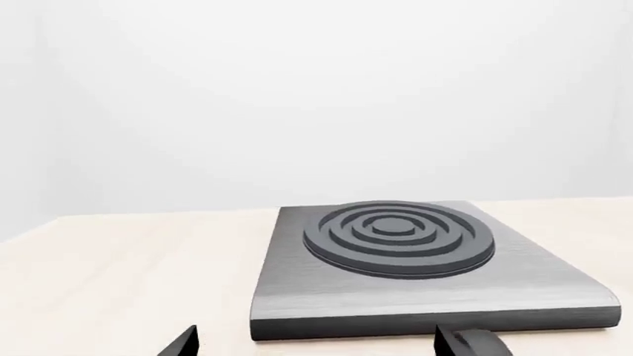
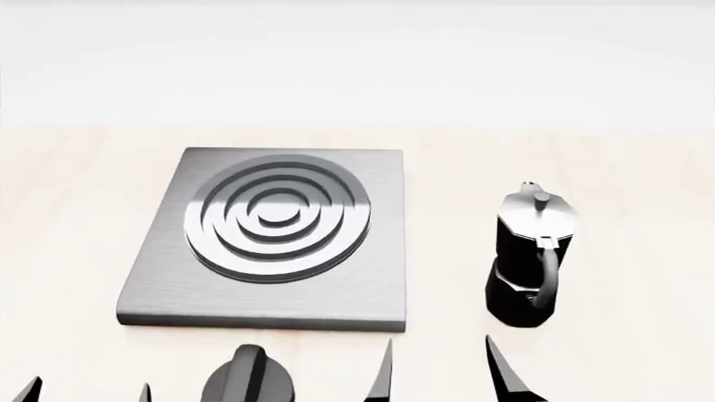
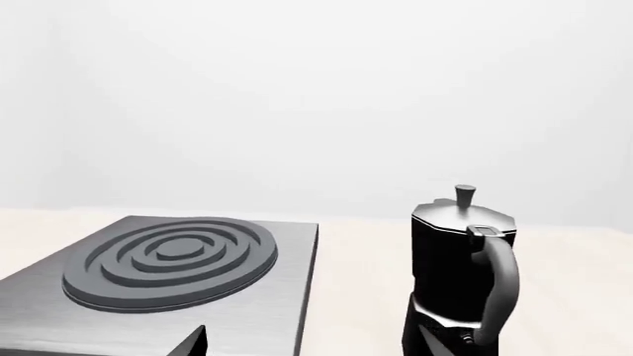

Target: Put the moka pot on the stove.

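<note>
The glossy black faceted moka pot (image 2: 530,256) stands upright on the pale table, right of the brushed-grey square stove (image 2: 268,237), just beyond the right gripper (image 2: 444,373), whose fingers spread open and empty; the left gripper (image 2: 84,390) sits farther off, likewise open.

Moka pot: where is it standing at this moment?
In the head view the moka pot stands upright on the table, right of the stove and apart from it, just beyond the right gripper.
</note>
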